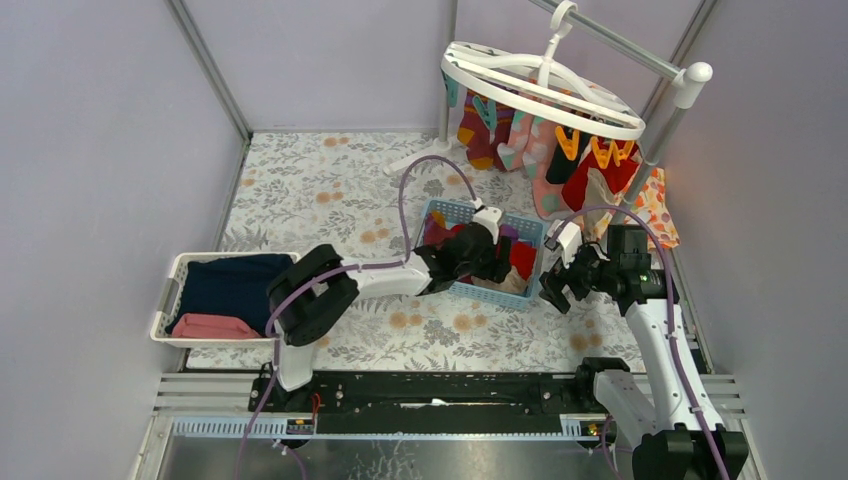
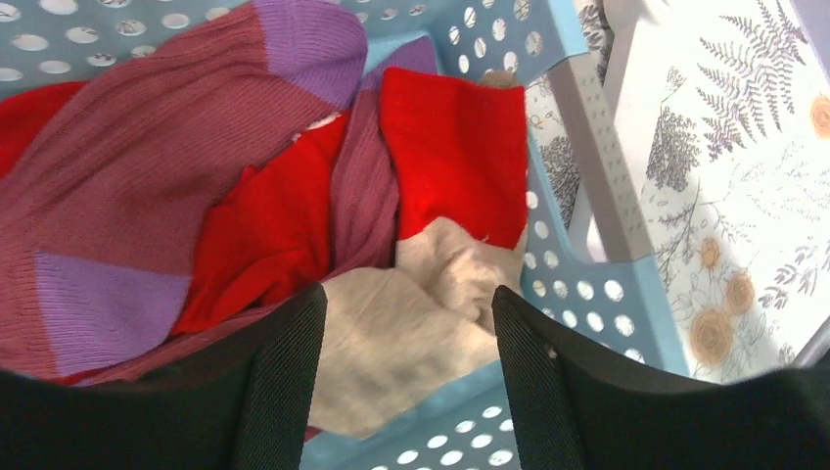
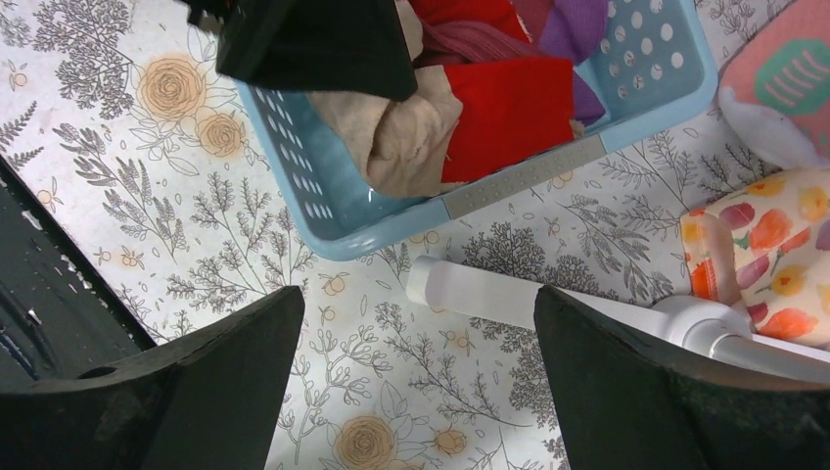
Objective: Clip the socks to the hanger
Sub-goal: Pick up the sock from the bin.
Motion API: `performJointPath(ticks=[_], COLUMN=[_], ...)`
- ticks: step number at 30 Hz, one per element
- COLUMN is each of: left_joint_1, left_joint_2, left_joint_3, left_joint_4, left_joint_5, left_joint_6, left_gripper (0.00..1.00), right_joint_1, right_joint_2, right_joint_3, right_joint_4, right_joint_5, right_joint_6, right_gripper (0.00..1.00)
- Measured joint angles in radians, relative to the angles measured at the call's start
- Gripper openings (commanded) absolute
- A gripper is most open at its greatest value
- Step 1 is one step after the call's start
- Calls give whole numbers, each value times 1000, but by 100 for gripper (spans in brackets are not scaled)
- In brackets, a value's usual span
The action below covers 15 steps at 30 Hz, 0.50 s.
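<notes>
The left gripper [image 1: 487, 258] reaches into the blue basket [image 1: 452, 212], a little right of the counter's middle. Its jaws stand wide, with a beige sock [image 2: 411, 323] lying between the fingers [image 2: 289, 372] among the red and maroon socks [image 2: 274, 225] heaped there. The right gripper [image 1: 553, 290] hangs just beside the basket on the side toward the right edge, its jaws also spread wide and holding nothing above the flowered cloth [image 3: 391, 411]. At the far right corner the hanger [image 1: 600, 118] hangs from the rack [image 1: 690, 75] with several hung socks [image 1: 480, 140] clipped beneath it.
</notes>
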<state>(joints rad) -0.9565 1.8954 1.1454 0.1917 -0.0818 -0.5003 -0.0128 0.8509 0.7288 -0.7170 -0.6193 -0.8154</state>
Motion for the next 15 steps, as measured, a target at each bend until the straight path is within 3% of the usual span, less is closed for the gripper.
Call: performJointPath(ticks=[8,15], left_joint_1=[-68,-104], left_joint_2=[75,151], left_joint_3=[161,300], left_joint_4=[-192,-363], left_joint_5=[-183,-339], left_joint_6=[-85,-136], left_gripper=[69,59], right_joint_1=[0,0], right_joint_2=[2,2], right_joint_3=[-1,-1], right_joint_4=[2,2], right_joint_5=[10,10], right_joint_6=[2,2], right_gripper=[95,95])
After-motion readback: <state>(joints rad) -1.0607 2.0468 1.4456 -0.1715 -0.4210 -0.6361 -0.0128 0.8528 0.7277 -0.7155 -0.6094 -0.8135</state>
